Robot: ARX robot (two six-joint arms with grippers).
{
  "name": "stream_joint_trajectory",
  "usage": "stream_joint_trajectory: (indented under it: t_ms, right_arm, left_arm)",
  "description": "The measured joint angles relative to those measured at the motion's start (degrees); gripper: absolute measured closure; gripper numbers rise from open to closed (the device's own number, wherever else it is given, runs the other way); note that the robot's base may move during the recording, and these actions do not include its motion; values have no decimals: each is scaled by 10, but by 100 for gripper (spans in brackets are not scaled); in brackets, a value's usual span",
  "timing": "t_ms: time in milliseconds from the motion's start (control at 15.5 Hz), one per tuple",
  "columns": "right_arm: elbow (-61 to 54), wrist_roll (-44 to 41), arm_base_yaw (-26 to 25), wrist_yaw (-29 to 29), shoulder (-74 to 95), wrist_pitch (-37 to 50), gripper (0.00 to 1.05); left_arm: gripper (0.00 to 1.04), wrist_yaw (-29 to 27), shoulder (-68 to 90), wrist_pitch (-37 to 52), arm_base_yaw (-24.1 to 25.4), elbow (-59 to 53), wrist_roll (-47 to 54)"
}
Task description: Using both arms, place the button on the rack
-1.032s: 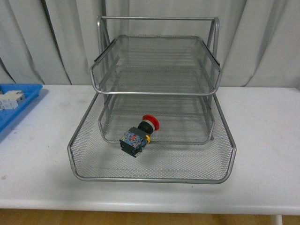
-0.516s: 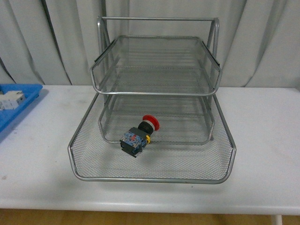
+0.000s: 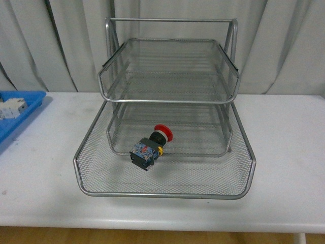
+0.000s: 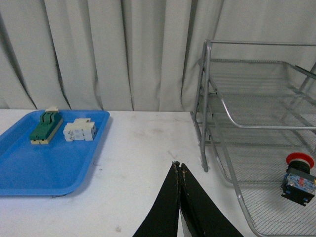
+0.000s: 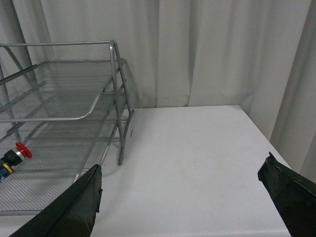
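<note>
The button (image 3: 151, 146), with its red cap, yellow ring and black-and-blue body, lies on its side in the pulled-out bottom tray of the silver wire rack (image 3: 167, 96). It also shows in the left wrist view (image 4: 298, 177) and at the edge of the right wrist view (image 5: 12, 157). Neither arm shows in the front view. My left gripper (image 4: 178, 167) is shut and empty over the white table, left of the rack (image 4: 256, 98). My right gripper (image 5: 182, 180) is open and empty over the table, right of the rack (image 5: 74, 89).
A flat blue tray (image 4: 44, 163) stands on the table at the far left, holding a green-topped block (image 4: 45, 127) and a white terminal block (image 4: 81, 130). Its corner shows in the front view (image 3: 15, 119). Grey curtains hang behind the table.
</note>
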Motion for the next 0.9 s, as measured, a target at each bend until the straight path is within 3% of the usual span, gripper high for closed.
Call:
stream_joint_trajectory:
  t_ms: [774, 903]
  right_arm:
    - [0, 0, 0, 0, 0, 0, 6]
    - [0, 0, 0, 0, 0, 0, 6]
  left_arm:
    - [103, 0, -168, -165, 0, 0, 0]
    - [103, 0, -250, -274, 0, 0, 0]
